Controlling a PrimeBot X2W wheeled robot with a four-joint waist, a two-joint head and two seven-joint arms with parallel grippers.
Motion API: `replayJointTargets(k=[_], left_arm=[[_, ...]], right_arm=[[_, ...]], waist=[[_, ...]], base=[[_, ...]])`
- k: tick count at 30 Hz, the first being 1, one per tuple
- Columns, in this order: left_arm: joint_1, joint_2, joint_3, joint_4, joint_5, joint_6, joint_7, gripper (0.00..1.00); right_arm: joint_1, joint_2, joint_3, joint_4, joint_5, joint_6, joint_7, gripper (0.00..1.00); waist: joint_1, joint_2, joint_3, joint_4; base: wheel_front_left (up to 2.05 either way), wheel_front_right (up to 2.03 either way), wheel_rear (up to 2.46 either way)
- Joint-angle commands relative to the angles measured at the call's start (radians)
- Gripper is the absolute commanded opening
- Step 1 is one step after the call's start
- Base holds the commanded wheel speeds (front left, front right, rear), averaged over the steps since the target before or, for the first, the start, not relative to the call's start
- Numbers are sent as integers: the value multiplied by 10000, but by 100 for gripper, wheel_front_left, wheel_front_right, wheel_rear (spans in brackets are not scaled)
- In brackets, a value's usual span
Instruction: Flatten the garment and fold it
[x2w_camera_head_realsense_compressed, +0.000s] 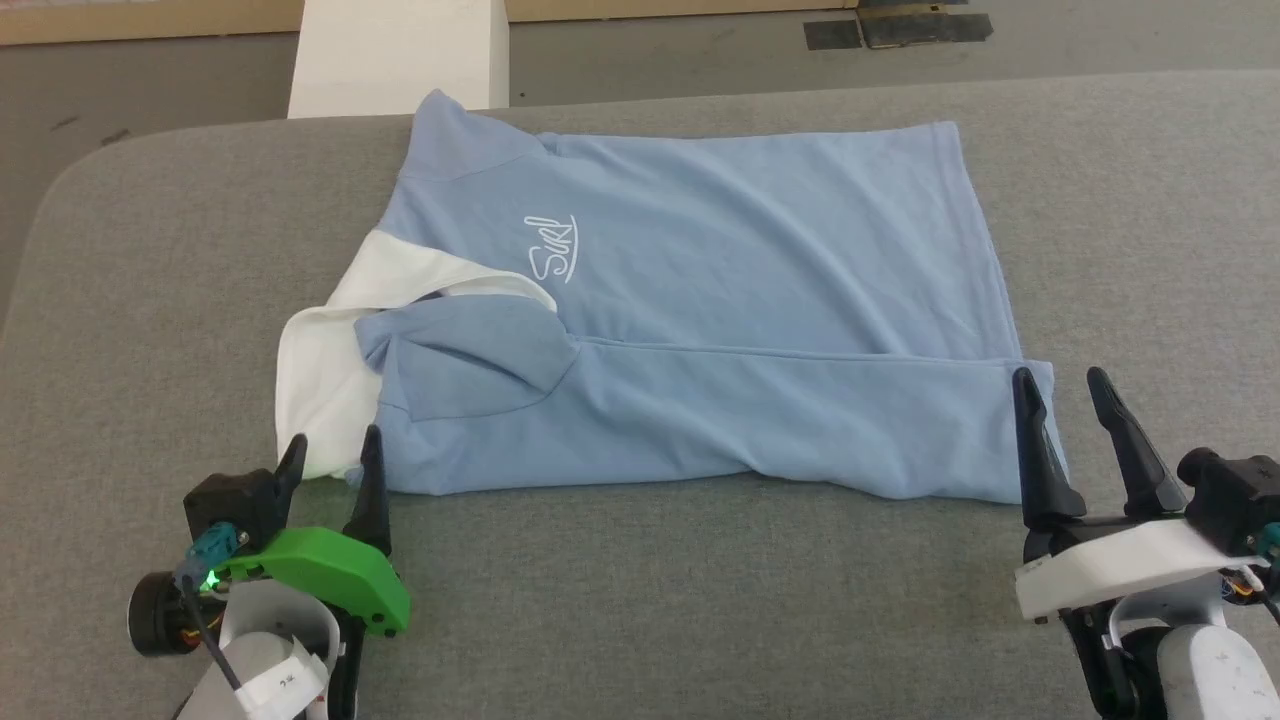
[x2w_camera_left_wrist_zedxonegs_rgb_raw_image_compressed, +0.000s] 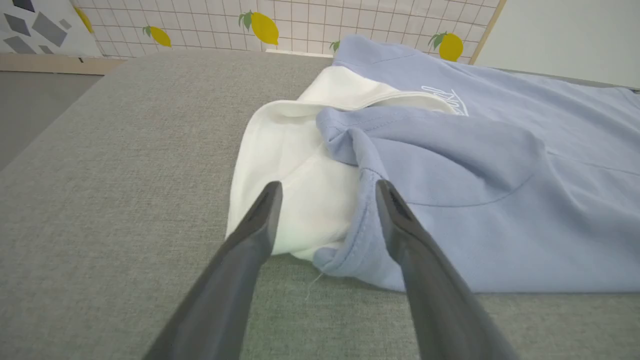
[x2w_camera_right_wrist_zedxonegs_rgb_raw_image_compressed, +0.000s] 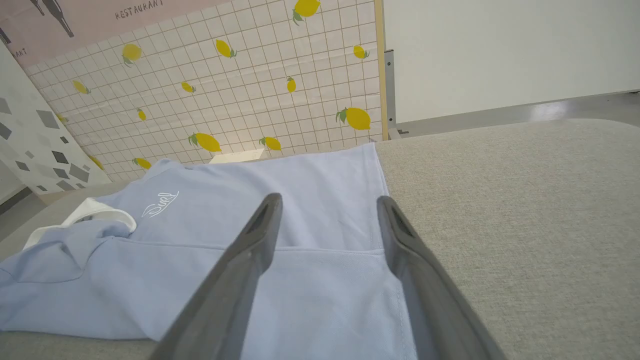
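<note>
Left gripper and right gripper: both are spread wide and empty, poised at the near edge of the light blue polo shirt. The left is by its white collar, the right by its hem. The shirt lies lengthwise-folded on the grey padded table. Expect light, limp knit that sags and creeps. You should pinch both layers at these near corners.
</note>
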Motion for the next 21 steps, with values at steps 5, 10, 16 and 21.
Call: replayJointTargets(k=[5,10,16,21], left_arm=[[-139,-157,127,490,-172,643,874,100],[-290,-142,92,735,-443,1009,2192,100],[-119,-66,-130,708,-894,1241,4092,0],[11,63,-176,188,-955,1247,4324,0]], right_arm=[[217,184,100,-137,-205,-15,-191,100],[233,255,217,-133,-188,-15,-114,100],[247,293,277,-107,-155,-15,-66,100],[235,314,186,-103,-232,-15,-34,100]], waist=[[0,0,22,-196],[0,0,44,-418],[0,0,32,-618],[0,0,15,-638]], base=[[0,0,0],[0,0,0],[0,0,0],[0,0,0]])
